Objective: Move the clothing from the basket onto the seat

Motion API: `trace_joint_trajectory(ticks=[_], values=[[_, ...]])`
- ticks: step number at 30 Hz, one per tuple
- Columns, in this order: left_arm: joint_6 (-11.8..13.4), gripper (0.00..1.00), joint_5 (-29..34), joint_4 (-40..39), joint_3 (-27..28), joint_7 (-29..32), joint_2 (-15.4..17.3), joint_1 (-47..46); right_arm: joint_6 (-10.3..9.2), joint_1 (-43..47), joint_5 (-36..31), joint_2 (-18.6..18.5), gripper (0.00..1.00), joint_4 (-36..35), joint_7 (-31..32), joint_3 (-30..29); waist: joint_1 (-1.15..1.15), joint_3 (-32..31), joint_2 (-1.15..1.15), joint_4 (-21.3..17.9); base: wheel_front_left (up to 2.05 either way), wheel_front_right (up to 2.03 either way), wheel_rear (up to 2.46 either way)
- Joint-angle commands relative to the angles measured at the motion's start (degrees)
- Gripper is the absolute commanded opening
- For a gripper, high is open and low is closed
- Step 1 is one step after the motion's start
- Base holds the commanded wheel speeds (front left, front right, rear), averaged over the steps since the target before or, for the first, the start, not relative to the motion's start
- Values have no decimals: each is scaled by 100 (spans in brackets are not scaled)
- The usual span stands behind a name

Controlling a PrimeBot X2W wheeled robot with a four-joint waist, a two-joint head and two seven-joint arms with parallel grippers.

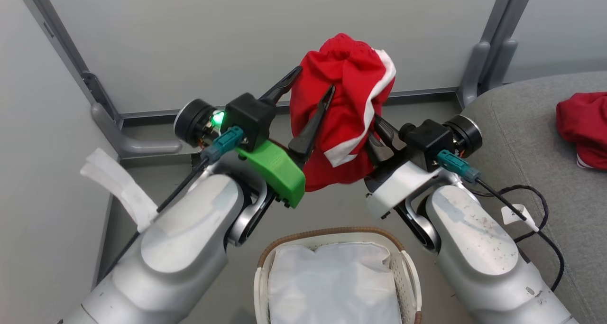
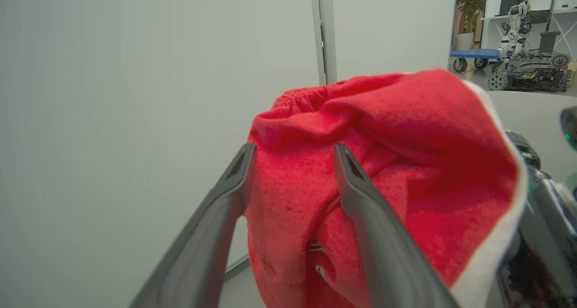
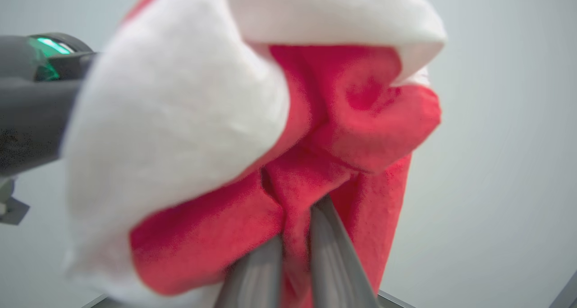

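Note:
A piece of red clothing (image 1: 346,110) with white trim hangs bunched in the air above the basket (image 1: 327,231), which holds a white liner. My right gripper (image 1: 378,135) is shut on the clothing's right side, and the right wrist view shows its fingers (image 3: 331,249) pinched on a red fold (image 3: 347,132). My left gripper (image 1: 313,83) is open at the clothing's left side. In the left wrist view its fingers (image 2: 360,195) stand spread, with the red fabric (image 2: 405,163) between and behind them. A second red garment (image 1: 583,124) lies on the grey seat (image 1: 517,124) at the right.
Grey partition panels with metal feet (image 1: 488,63) close off the back and left. A black cable (image 1: 536,205) trails along the seat's edge. A white strap (image 1: 118,184) hangs beside my left arm. In the far background stand a blue cart (image 2: 473,55) and another robot (image 2: 518,42).

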Motion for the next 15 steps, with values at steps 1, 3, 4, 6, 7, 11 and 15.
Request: trace_joint_trajectory(ticks=[1,3,4,6,7,11,15], values=[[33,100,-13,88,2,-147,42,247,-6,95,-55,-18,0,-40,-1,-94,0,23,45,-32,0,0,0],[37,100,-74,183,4,-343,30,479,-6,127,-129,-18,0,-51,-1,-232,0,40,45,-53,0,0,0],[38,100,-87,223,-6,-417,34,568,-6,142,-161,-18,0,-49,-1,-300,0,50,45,-58,0,0,0],[45,100,-65,325,-40,-561,57,767,-6,155,-230,-18,0,-60,-1,-463,0,75,45,-64,0,0,0],[72,100,-15,373,-61,-630,68,860,-6,159,-267,-17,0,-73,-1,-548,0,88,45,-64,0,0,0],[73,100,-47,528,-33,-790,-3,1203,-6,233,-392,-17,0,-95,-1,-811,0,122,45,-64,0,0,0],[39,100,-35,628,52,-863,-48,1493,-6,300,-494,-18,0,-111,-1,-994,0,158,45,-71,0,0,0]])
